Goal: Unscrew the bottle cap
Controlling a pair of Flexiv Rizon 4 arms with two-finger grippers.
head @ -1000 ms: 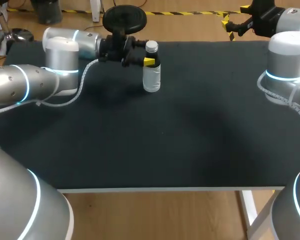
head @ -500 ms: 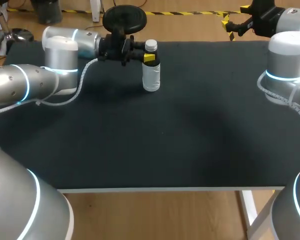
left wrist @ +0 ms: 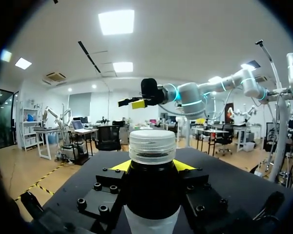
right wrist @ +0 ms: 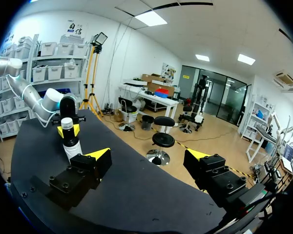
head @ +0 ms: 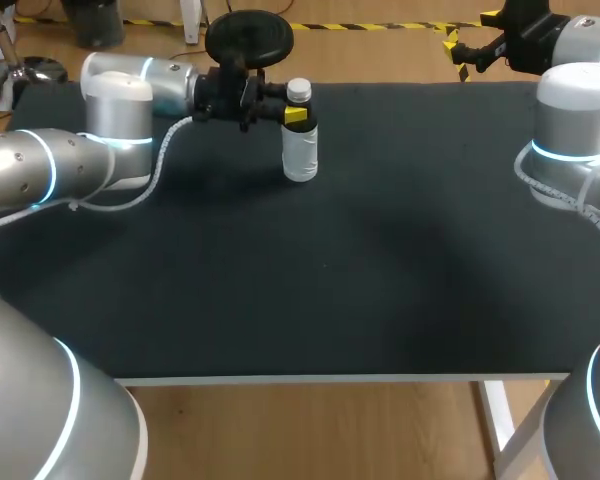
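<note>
A small dark bottle (head: 300,150) with a white cap (head: 299,90) stands upright near the table's far edge, left of the middle. My left gripper (head: 295,115) comes in level from the left and is shut on the bottle just below the cap. In the left wrist view the bottle's dark neck (left wrist: 152,195) fills the gap between the yellow fingertips (left wrist: 184,165), with the ribbed cap (left wrist: 152,146) above them. My right gripper (head: 468,40) hangs open at the far right, well away from the bottle (right wrist: 71,141). Nothing lies between its fingers (right wrist: 149,158).
The black table top (head: 360,280) spreads from the bottle towards the front edge. My right arm's grey body (head: 575,140) stands over the table's right side.
My left gripper's fingers have closed in on the bottle's neck. The bottle has shifted slightly to the left with them. The right arm has stayed still.
</note>
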